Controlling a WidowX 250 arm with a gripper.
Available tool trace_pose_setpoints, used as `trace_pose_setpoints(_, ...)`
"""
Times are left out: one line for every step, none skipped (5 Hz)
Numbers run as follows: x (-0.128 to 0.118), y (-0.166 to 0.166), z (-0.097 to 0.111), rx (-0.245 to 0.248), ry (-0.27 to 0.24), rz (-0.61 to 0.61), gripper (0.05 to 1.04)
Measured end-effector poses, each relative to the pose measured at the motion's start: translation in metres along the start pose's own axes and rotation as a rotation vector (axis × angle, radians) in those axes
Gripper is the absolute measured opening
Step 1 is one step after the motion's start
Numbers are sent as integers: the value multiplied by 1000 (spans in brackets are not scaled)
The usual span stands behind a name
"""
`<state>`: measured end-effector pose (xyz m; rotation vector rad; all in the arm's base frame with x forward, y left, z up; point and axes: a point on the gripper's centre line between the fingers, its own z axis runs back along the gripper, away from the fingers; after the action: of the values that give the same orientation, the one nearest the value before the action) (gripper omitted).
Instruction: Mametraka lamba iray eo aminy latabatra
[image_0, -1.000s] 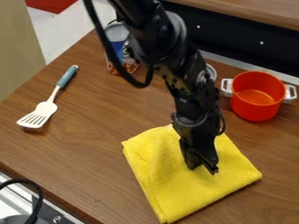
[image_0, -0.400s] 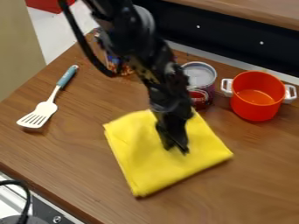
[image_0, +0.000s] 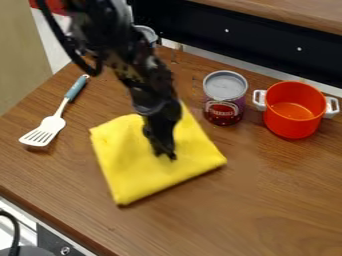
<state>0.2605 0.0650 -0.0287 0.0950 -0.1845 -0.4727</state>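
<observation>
Camera view: blurred gripper, whether open or closed cannot be told, partly hiding the yellow cloth; arm cropped above.

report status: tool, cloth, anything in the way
Tool down at yellow cloth. Cloth on table, between spatula and can. Neither touching it.

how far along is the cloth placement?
Looks nearly done, as a judgement. Done: the folded yellow cloth appears spread flat on the wooden table, left of the can. In hand: the claw is down at the cloth's middle; grip unclear. Left: probably just letting go, if gripped, and lifting clear.
</observation>
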Motion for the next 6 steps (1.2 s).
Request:
trace_pose_setpoints(-14, 11, 0, -2, 21, -15, 52)
trace_pose_setpoints(-19, 18, 0, 9, 19, 0, 52)
trace_pose_setpoints(-21, 21, 1, -8, 11, 21, 52)
trace_pose_setpoints(-28, 17, 11, -101, 69, 96, 52)
trace_pose_setpoints(-20, 24, 30, -129, 28, 191, 52)
trace_pose_setpoints(-19, 31, 37, -189, -90, 265, 52)
